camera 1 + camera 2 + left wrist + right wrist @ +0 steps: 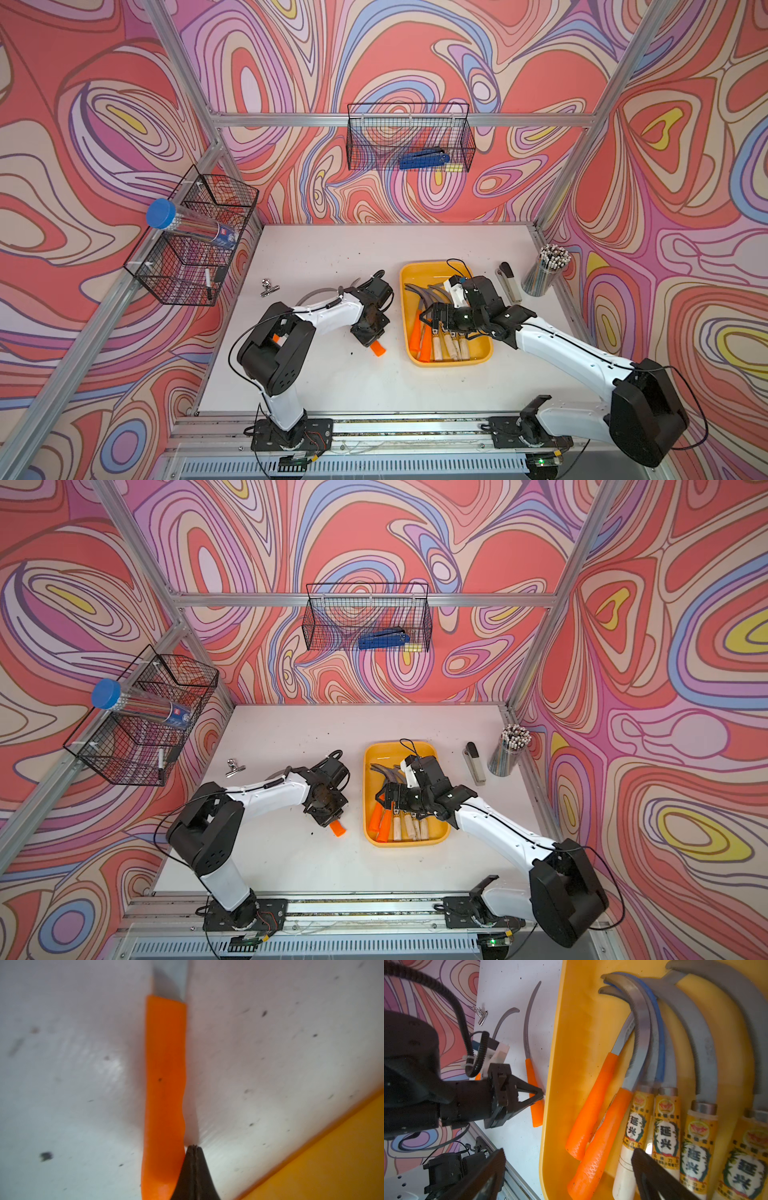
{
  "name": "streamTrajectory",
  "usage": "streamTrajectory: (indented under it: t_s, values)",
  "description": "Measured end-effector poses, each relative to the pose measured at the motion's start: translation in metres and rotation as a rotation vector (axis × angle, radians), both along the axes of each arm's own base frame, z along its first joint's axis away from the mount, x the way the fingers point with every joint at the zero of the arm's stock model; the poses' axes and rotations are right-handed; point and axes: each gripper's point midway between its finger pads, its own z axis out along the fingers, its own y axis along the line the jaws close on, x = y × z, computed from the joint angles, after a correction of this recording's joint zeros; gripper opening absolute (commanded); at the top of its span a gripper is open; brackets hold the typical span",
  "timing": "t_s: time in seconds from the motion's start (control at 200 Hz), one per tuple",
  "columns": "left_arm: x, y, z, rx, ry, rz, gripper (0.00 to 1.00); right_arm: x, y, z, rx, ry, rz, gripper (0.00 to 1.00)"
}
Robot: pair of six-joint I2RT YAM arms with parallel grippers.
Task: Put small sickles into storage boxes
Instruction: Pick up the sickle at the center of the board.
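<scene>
Step in hand: I am on the pick of one of the two loose sickles left out on the table (332,386). I judge the task well along, since six sickles (641,1064) already lie side by side in the yellow tray (424,272).
This loose sickle: flat on the table just beside the tray's long wall, orange handle toward the robot's base, grey blade curving away under the left arm.
Left gripper (540,1094): clenched, nothing between the tips (188,1161). In the left wrist view they sit against the side of the handle, not around it (a missed grip or a nudge, I cannot tell which).
Right gripper (568,1153): released, fingers wide apart, hovering over the handle ends in the tray, holding nothing.
Left arm: elbow folded, forearm reaching toward the tray, wrist pitched down to the table.
Right arm: stretched from its base out over the tray.
Next move: I would open the left jaws, shift them so the handle sits between the fingers, close, lift, and carry it over the rim. The blade tip must clear the wall.
Second loose sickle: a grey curve (506,1016) beyond the left arm, partly hidden.
</scene>
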Motion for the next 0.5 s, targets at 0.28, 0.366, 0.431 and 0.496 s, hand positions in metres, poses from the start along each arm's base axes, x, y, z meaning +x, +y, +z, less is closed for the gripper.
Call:
streamTrajectory:
  t_s: [0.28, 0.366, 0.431, 0.496]
  values:
    - [-0.041, 0.051, 0.025, 0.128, -0.032, -0.087, 0.0, 0.002, 0.004, -0.008, 0.01, 0.011, 0.007, 0.98]
    - [-0.043, 0.059, 0.034, 0.161, -0.053, -0.147, 0.0, 0.003, 0.006, -0.009, 0.015, 0.015, 0.011, 0.98]
    - [-0.043, 0.065, 0.04, 0.201, -0.058, -0.21, 0.0, 0.003, 0.008, -0.009, 0.022, 0.015, 0.015, 0.98]
    - [-0.042, 0.068, 0.044, 0.234, -0.066, -0.287, 0.0, 0.004, 0.01, -0.01, 0.031, 0.02, 0.02, 0.98]
